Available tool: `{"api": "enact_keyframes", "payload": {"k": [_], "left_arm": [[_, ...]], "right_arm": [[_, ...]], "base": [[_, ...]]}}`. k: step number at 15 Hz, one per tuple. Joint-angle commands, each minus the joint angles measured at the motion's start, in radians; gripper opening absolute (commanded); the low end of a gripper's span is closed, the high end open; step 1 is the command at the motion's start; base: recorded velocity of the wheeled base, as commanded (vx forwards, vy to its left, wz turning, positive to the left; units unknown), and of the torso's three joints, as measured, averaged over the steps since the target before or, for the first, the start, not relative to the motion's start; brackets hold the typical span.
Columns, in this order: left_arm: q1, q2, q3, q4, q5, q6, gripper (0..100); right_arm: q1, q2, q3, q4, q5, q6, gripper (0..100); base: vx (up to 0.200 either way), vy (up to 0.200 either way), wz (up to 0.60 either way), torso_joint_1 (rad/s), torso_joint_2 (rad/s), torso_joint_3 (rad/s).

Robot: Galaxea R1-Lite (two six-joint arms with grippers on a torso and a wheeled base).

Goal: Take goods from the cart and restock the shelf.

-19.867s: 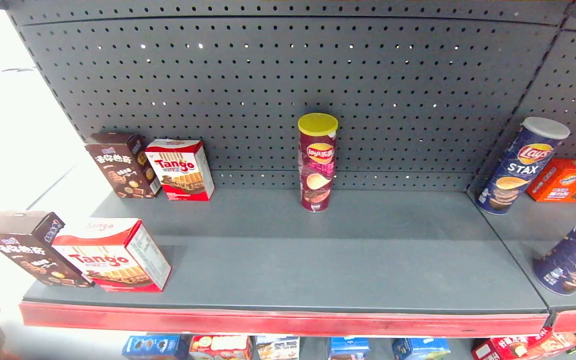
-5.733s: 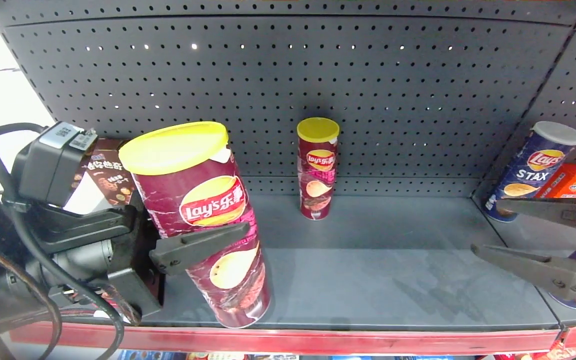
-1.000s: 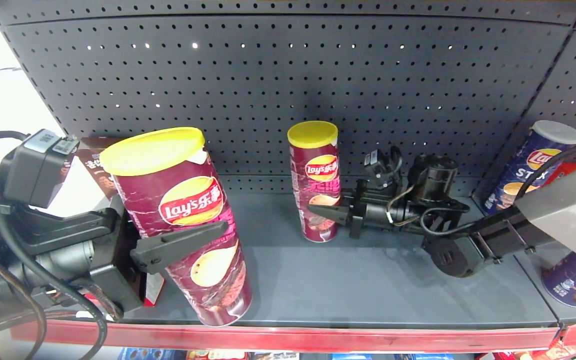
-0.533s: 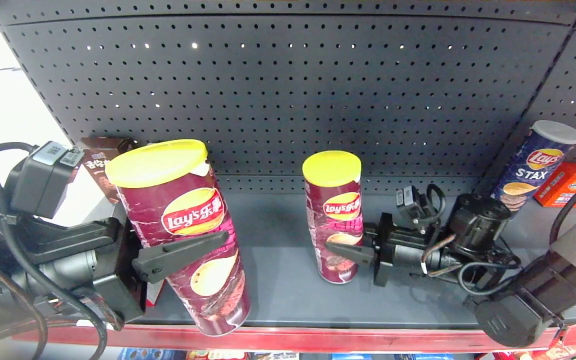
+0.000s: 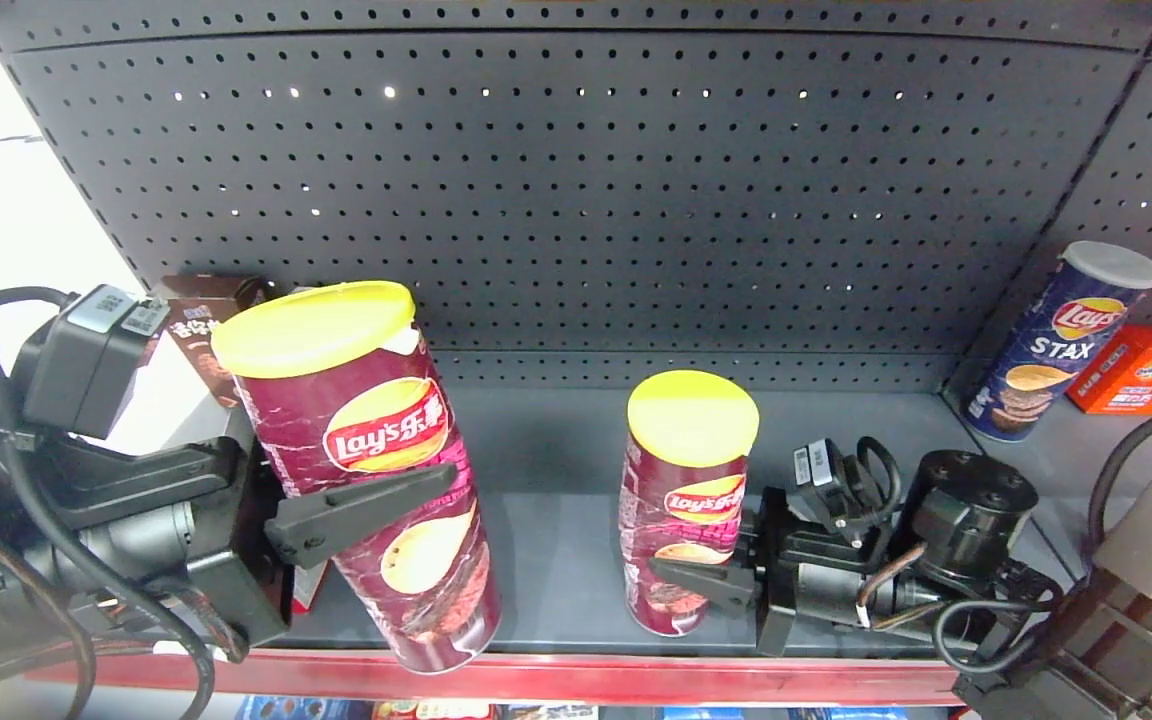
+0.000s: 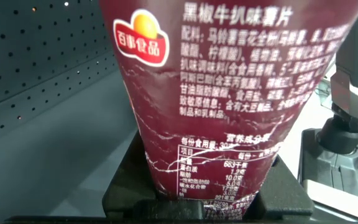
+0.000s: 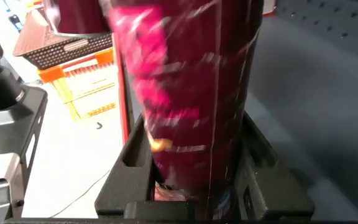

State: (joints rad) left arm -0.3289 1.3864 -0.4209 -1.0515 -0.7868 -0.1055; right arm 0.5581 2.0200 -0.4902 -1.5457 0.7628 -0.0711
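Two maroon chip cans with yellow lids are in my grippers over the grey shelf (image 5: 556,440). My left gripper (image 5: 336,500) is shut on the larger-looking can (image 5: 366,470), tilted at the shelf's front left edge; that can (image 6: 229,99) fills the left wrist view. My right gripper (image 5: 706,585) is shut on the second can (image 5: 681,500), upright near the shelf's front, right of centre. In the right wrist view the second can (image 7: 191,93) stands between the fingers.
A blue chip can (image 5: 1056,340) and an orange box (image 5: 1146,375) stand on the adjoining shelf at the right. A brown biscuit box (image 5: 201,325) sits behind my left arm. The perforated back panel (image 5: 576,180) closes the rear. An orange basket (image 7: 73,56) is on the floor.
My right gripper closed on the can at the shelf's back and pulled it forward to the front edge. The left gripper with its can is now still.
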Motion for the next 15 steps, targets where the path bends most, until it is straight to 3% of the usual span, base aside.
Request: {"api": "enact_keyframes", "payload": {"k": [1, 6, 15], "left_arm": [[0.001, -0.003, 0.004, -0.001, 0.0, 0.0, 0], [0.001, -0.003, 0.008, -0.001, 0.0, 0.0, 0], [0.002, -0.003, 0.014, -0.001, 0.0, 0.0, 0]], "right_arm": [[0.003, 0.043, -0.005, -0.007, -0.002, -0.001, 0], [-0.004, 0.066, -0.05, -0.017, 0.0, 0.002, 0], [-0.021, -0.015, 0.009, -0.017, 0.0, 0.001, 0]], "base": [[0.0, 0.0, 0.0, 0.0, 0.0, 0.0], [0.0, 0.0, 0.0, 0.0, 0.0, 0.0], [0.0, 0.0, 0.0, 0.0, 0.0, 0.0]]}}
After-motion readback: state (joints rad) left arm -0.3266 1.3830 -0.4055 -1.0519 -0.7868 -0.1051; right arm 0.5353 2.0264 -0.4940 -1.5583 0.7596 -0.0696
